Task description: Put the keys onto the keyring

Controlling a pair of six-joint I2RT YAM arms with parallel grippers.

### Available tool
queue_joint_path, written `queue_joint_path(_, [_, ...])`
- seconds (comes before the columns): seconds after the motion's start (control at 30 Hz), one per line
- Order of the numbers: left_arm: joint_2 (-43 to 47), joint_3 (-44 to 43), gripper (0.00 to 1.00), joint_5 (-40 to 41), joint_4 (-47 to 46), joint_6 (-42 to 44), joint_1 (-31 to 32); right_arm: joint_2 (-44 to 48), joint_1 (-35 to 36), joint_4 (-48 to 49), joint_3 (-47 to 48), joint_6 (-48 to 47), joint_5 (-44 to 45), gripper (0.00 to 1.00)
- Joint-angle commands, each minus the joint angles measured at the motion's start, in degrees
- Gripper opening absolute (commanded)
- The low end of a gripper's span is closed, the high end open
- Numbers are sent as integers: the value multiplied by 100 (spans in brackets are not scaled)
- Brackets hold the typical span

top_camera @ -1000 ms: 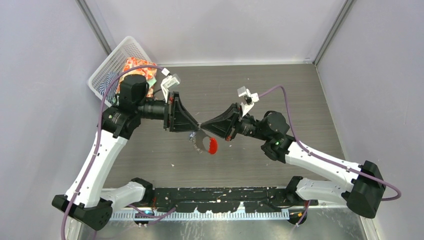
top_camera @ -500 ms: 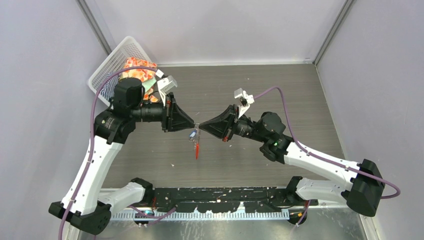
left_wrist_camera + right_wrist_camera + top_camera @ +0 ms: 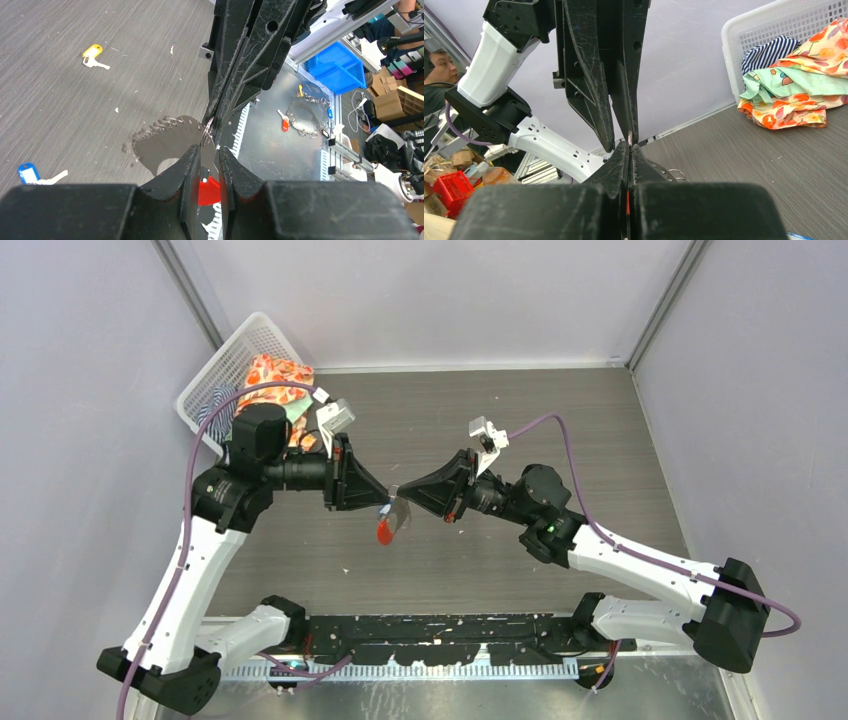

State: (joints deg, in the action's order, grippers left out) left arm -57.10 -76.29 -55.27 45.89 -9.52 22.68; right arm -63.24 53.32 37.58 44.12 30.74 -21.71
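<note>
Grey wood-grain table (image 3: 520,420) lies under me; both my forearms reach inward, level, black tapered fingers meeting tip to tip above it. My right claw (image 3: 402,492) is pinched tight on the thin metal keyring (image 3: 208,131). My left claw (image 3: 385,498) is slightly open around it, the flat red oval tag (image 3: 384,531) dangling below. Plastic-headed yellow key (image 3: 93,52) and blue key (image 3: 31,173) lie flat on the table, well apart.

The keyring (image 3: 207,131) hangs edge-on between my left gripper (image 3: 206,150) and right gripper (image 3: 629,147), red tag (image 3: 384,531) dangling beneath. On the table (image 3: 75,110), flat and well apart: yellow key (image 3: 92,51) at its 10 o'clock, blue key (image 3: 30,172) at 9 o'clock.
</note>
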Motion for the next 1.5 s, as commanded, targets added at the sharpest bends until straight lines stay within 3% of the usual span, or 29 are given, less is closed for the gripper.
queue_joint_path(0.0, [-25,-27,22,-104,-232,-141,-18,122,46,345,193,-16,76,1])
queue_joint_path(0.33, [65,227,17,-324,-746,-513,-18,1,46,453,216,91,36,1])
queue_joint_path(0.43, [89,305,12,-317,-791,-522,-18,-28,51,511,204,140,36,1])
queue_joint_path(0.53, [122,289,1,-302,-807,-558,-17,-22,58,507,195,151,35,1])
queue_joint_path(0.7, [231,268,1,-225,-921,-550,-18,3,73,310,229,132,-5,1])
queue_joint_path(0.87, [51,-26,1,-553,-302,-82,-18,164,65,-883,640,-328,-235,18])
queue_joint_path(0.97, [-216,-388,1,-595,612,781,-11,146,53,-2041,1219,-806,-695,32])
queue_joint_path(1.07, [-415,-728,0,-612,1588,1871,-4,22,-11,-3498,1962,-1489,-1276,40])
queue_joint_path(1.23, [-790,-1317,1,-374,3115,3425,229,-325,-103,-5511,3079,-2571,-1984,42])
queue_joint_path(1.47, [-803,-1483,0,183,3260,3754,946,-720,-120,-5977,3546,-2984,-2181,41])
